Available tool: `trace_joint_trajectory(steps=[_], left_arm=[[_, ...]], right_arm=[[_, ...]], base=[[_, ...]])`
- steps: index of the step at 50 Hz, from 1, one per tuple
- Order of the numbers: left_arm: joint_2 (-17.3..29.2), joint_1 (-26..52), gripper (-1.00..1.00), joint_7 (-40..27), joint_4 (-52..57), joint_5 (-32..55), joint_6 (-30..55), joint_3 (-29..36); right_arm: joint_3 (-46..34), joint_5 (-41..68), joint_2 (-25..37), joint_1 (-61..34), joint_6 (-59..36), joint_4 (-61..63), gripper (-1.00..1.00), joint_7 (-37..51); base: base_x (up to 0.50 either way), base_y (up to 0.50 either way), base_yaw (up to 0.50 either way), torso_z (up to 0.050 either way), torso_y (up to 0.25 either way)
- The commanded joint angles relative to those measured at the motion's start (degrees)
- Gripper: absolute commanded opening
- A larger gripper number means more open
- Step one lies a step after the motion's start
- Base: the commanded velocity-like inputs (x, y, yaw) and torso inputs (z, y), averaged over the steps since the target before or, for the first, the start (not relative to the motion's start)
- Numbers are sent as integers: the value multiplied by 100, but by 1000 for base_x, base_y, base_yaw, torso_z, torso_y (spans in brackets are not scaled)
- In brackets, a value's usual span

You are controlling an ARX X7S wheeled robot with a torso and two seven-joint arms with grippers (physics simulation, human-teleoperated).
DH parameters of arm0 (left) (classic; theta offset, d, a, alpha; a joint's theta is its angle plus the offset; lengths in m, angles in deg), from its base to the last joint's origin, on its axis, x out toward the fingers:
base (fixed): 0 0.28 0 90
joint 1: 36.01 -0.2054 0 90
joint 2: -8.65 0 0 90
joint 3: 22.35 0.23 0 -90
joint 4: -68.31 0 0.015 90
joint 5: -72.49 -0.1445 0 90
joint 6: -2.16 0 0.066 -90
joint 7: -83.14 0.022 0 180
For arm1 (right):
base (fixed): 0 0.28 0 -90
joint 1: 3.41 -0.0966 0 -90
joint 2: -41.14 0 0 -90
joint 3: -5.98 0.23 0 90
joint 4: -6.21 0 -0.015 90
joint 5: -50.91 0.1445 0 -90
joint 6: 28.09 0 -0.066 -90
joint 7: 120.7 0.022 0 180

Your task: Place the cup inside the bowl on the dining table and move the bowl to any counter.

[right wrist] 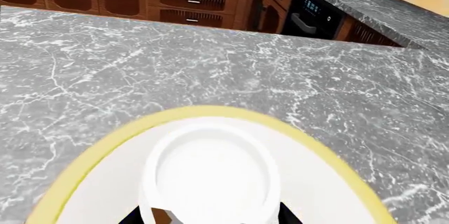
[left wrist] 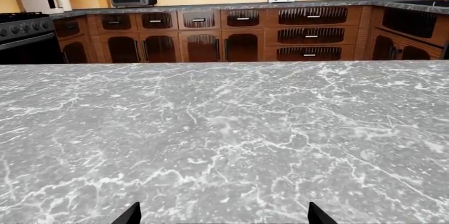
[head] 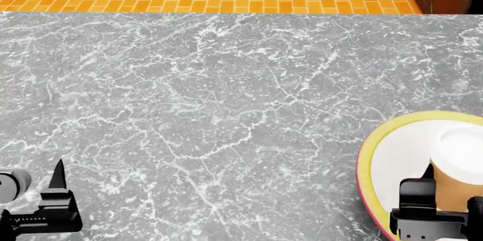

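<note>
The wide shallow bowl [head: 392, 156] with a white inside and yellow rim is cut off at the head view's right edge, on the grey white-veined marble dining table [head: 226, 94]. Inside it stands the small tan paper cup [head: 458, 164] with a round white lid, its base hidden. The right gripper [head: 441, 218] sits at the cup, seemingly clasping it, though its fingertips are concealed. The left gripper [left wrist: 223, 214] hovers low over bare marble, jaws spread wide apart.
</note>
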Motion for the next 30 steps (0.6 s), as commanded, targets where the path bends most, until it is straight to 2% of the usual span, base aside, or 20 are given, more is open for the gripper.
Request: trace_joint_trajectory(steps=[1, 13, 14, 30], left_arm=[[-35, -14, 100, 4, 14, 50, -56, -67], [-56, -8, 100, -57, -30, 28, -108, 33], [-56, -3, 100, -59, -30, 33, -104, 35], [-44, 24, 100, -115, -51, 55, -120, 72]], right_arm=[[-76, -70, 102, 518, 316, -23, -100, 77], [-239, -22, 197, 244, 316, -170, -100, 132], [-254, -5, 209, 207, 297, -168, 100, 161], [-278, 380, 387, -283, 129, -167, 100, 510]], base=[[0, 0, 0, 0, 0], [0, 0, 0, 0, 0], [0, 0, 0, 0, 0], [0, 0, 0, 0, 0]])
